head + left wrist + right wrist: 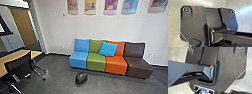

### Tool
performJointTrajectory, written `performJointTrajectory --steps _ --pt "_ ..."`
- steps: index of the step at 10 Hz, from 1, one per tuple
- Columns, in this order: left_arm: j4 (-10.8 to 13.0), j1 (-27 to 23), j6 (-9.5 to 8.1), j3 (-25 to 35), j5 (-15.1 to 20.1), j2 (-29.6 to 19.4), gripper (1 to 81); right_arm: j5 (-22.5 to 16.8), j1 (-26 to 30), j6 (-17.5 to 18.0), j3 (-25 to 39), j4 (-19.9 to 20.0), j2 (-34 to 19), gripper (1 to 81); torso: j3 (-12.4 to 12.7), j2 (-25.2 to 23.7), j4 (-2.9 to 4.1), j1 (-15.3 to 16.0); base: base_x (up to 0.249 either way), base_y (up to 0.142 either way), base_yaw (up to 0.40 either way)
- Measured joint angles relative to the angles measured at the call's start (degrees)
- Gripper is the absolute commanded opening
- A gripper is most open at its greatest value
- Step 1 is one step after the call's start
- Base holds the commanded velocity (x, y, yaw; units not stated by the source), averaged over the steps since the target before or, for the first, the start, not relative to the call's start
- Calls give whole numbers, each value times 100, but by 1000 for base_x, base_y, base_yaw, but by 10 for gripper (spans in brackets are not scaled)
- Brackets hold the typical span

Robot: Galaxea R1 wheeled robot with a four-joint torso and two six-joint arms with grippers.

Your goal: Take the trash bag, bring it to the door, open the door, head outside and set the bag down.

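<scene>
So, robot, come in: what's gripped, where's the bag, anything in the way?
Bag ungripped, on floor. Couch beyond, chair off left; neither seems in the way.

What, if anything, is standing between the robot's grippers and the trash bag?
Nothing visible in the head view: the trash bag rests on the dark floor, nearer than the row of seats, and the black chair stands off to the left.

No words, numbers or brands can be read; any lettering on the wall posters (110, 7), around twelve to one o'clock, is too small.
</scene>
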Motion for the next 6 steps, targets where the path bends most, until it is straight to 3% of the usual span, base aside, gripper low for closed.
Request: performJointTrajectory --steps 3,6 --pt "0 0 0 0 2 5 811 59 -28 0 -28 5 -54 811 0 0 0 0 95 0 0" --pt "0 2 0 -2 10 17 811 63 -39 0 -39 10 -98 811 0 -2 0 -2 95 63 0"
